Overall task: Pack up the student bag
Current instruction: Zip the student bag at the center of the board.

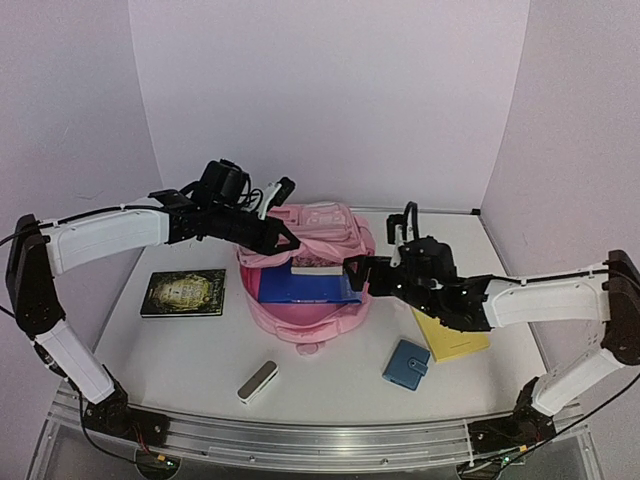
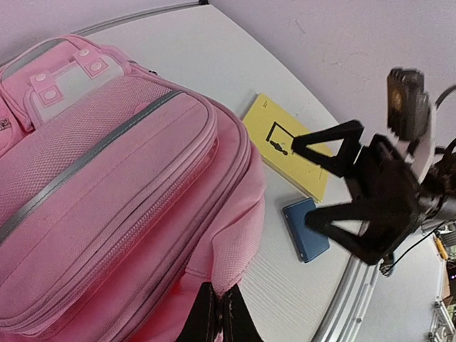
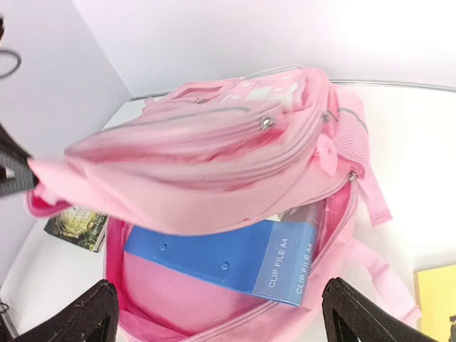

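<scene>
The pink student bag (image 1: 312, 318) lies mid-table with its main compartment open toward the arms. My left gripper (image 1: 290, 241) is shut on the edge of the bag's top flap (image 2: 231, 271) and holds it lifted. A blue A4 clip file (image 1: 305, 287) lies inside the opening; it also shows in the right wrist view (image 3: 221, 260) under the raised flap (image 3: 199, 153). My right gripper (image 1: 354, 272) is open and empty just in front of the opening's right side; its fingers (image 3: 92, 313) spread wide on either side of the file.
A dark book (image 1: 184, 293) lies left of the bag. A yellow notebook (image 1: 455, 338) and a blue wallet (image 1: 406, 364) lie to the right, under the right arm. A small white case (image 1: 257, 381) lies near the front edge. Walls enclose three sides.
</scene>
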`<state>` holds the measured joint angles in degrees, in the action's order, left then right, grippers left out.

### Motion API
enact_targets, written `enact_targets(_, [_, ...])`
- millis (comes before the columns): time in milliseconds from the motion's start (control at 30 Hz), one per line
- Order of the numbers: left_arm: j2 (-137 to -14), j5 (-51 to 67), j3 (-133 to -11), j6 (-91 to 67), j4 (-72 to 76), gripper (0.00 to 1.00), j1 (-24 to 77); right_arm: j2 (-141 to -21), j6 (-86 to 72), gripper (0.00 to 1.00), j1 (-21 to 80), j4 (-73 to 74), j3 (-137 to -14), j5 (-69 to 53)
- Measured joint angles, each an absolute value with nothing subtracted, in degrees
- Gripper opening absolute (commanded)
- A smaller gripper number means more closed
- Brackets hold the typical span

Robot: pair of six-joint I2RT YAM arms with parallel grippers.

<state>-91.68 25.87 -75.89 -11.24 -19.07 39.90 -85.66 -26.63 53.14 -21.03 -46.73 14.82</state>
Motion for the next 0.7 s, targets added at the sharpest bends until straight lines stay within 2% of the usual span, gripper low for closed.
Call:
enact_targets(267, [-95.4,21.38,-71.71,-15.75,-13.27,0.02,47.19,-72.52,-36.42,0.98,48.82,-16.39,-42.94,14.3])
enact_targets(300, [-96.28,21.49,-71.57,-16.65,-12.68,0.08,47.32,-72.06,-37.4,0.98,48.82,-15.56,-42.94,14.31])
enact_targets(333, [-97.1,21.69,-71.53,-17.53,-12.07,0.18,47.37,-71.74,-38.41,0.98,48.82,-14.62,-42.92,14.3])
enact_targets(400, [-98.09,22.16,-71.49,-18.76,-10.98,0.47,47.36,-71.54,-40.61,0.98,48.82,-13.11,-42.61,14.18])
enact_targets(500, [-97.92,22.77,-70.62,-20.64,-7.59,0.73,47.32,-71.52,-44.54,0.98,48.82,-11.31,-41.15,13.54])
enact_targets(700, [-89.56,23.66,-61.33,-21.58,-0.85,0.89,46.8,-74.42,-49.52,0.96,48.87,-10.97,-39.57,10.57])
